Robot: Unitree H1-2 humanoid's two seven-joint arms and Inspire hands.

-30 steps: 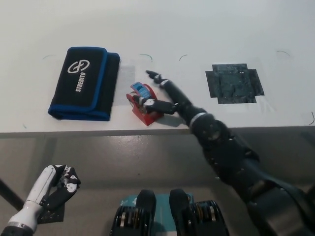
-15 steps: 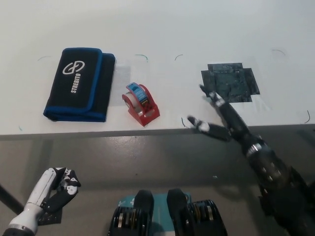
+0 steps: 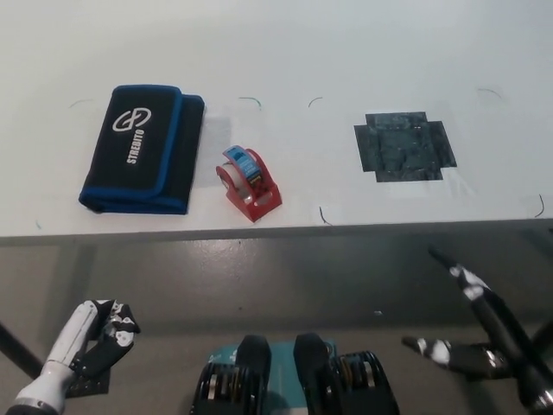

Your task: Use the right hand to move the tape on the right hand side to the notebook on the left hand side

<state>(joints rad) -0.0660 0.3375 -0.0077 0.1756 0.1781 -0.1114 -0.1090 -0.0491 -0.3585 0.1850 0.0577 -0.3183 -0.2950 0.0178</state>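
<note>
At this moment your right hand (image 3: 505, 346) hung at 5 o'clock of the view, below the table's (image 3: 346, 52) front edge, off the surface. Its fingers (image 3: 467, 281) were spread and it held nothing: a released hand, well apart from everything on top.

The tape (image 3: 249, 183), a red dispenser with a blue roll, sat on the table near the front edge, at about 4 o'clock of the notebook (image 3: 143, 147). It was just beside the notebook with a thin strip of table between them, so not touching and not on the cover. If "to the notebook" meant next to it, I'd call the placing done. If it meant on top, it was not done.

The notebook, black with blue trim, lay flat at 9 o'clock of the table. A black patch (image 3: 403, 145) lay at 3 o'clock, well apart from the tape. Probably it marked the tape's start spot, though that's only a guess.

With the right hand low and opened like that, it read as a rest pose clear of the table, so it couldn't knock the tape.

Your left hand (image 3: 99, 328) rested at 7 o'clock, under the table line, fingers curled in on nothing, kept out of the way since the task was for the right hand only.
</note>
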